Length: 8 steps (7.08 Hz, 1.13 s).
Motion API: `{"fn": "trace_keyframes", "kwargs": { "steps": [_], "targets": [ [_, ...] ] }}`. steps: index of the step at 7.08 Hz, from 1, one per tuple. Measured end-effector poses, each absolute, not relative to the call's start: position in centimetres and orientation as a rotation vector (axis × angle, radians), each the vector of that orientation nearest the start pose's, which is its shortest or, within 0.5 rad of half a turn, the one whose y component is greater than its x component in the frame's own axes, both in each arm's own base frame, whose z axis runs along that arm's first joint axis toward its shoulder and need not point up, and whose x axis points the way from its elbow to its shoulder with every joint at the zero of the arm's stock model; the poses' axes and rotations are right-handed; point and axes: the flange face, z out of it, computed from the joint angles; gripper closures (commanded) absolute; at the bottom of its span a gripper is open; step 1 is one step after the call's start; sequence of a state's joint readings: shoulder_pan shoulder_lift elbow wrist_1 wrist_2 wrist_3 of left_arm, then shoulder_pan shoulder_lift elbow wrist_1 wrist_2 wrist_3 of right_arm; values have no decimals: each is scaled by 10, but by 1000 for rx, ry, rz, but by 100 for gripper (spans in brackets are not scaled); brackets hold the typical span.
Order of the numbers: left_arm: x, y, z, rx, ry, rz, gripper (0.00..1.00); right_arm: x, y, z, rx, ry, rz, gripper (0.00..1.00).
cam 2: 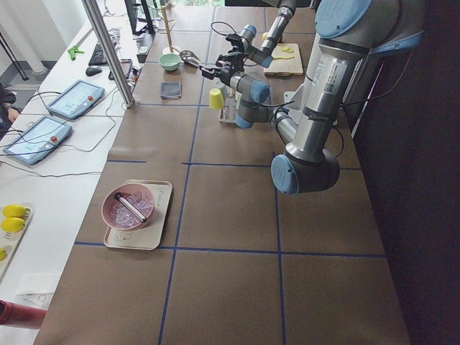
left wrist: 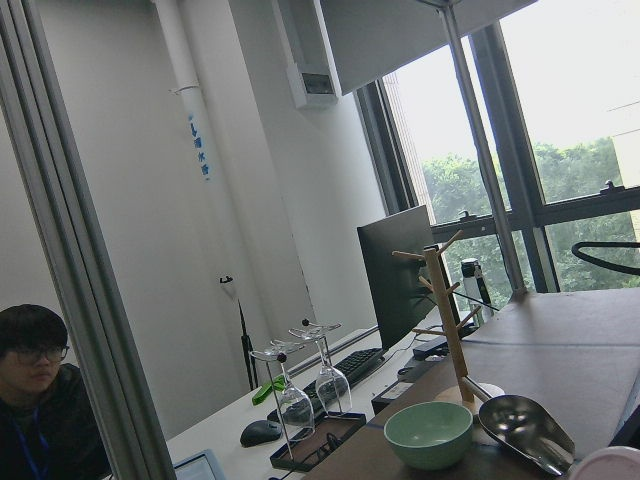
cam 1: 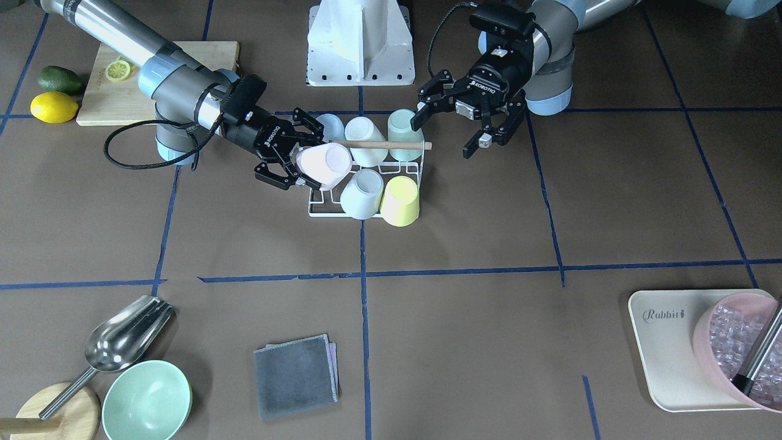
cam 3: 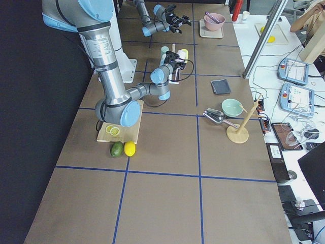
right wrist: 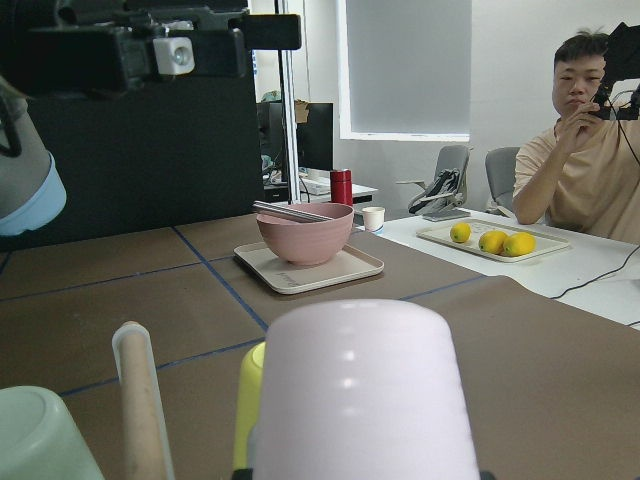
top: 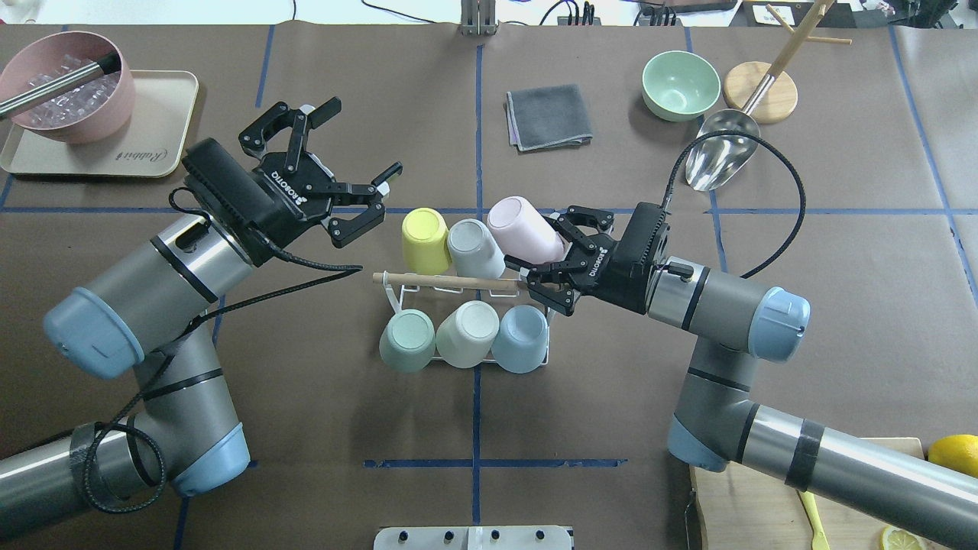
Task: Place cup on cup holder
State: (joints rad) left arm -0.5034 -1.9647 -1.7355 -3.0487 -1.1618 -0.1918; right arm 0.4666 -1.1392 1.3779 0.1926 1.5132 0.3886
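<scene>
The cup holder [top: 397, 294] is a white wire rack with a wooden rod handle [cam 1: 382, 145] and stands mid-table. It carries yellow [top: 425, 241], grey-white [top: 475, 248], mint [top: 407, 340], cream [top: 466, 332] and blue [top: 521, 338] cups, all upside down. My right gripper [top: 546, 256] is opening around a pink cup [top: 523, 228], which is tilted over the rack's corner next to the grey-white cup. The pink cup shows at the bottom centre of the right wrist view [right wrist: 365, 400]. My left gripper [top: 367, 137] is open and empty, raised beside the rack's yellow-cup end.
A grey cloth [top: 548, 116], mint bowl [top: 680, 84], metal scoop [top: 718, 156] and wooden stand [top: 760, 92] lie beyond the rack. A tray [top: 153, 153] with a pink bowl [top: 65, 88] is far left. A cutting board [cam 1: 110, 91], lemon [cam 1: 54, 107] and avocado [cam 1: 59, 79] sit by my right arm.
</scene>
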Motion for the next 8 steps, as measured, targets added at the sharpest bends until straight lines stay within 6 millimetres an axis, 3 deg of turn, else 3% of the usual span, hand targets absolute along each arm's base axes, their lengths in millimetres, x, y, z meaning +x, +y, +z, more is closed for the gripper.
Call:
{"fn": "trace_keyframes", "kwargs": {
  "steps": [1, 2, 4, 6, 7, 8],
  "targets": [
    [366, -420, 204, 1698, 943, 155, 0, -480, -397, 324, 1504, -1352, -395, 0],
    [343, -446, 198, 1631, 892, 211, 0, -480, -398, 324, 1494, -1362, -385, 0],
    [295, -499, 208, 1420, 828, 317, 0, -469, -410, 315, 1483, -1375, -346, 0],
    [256, -536, 229, 1129, 794, 385, 0, -439, -431, 294, 1416, -1381, -333, 0],
    [228, -547, 240, 953, 790, 400, 0, -421, -435, 296, 1339, -1391, -318, 0],
    [200, -551, 249, 786, 799, 393, 0, -396, -438, 314, 1249, -1370, -304, 0]
  ]
}}
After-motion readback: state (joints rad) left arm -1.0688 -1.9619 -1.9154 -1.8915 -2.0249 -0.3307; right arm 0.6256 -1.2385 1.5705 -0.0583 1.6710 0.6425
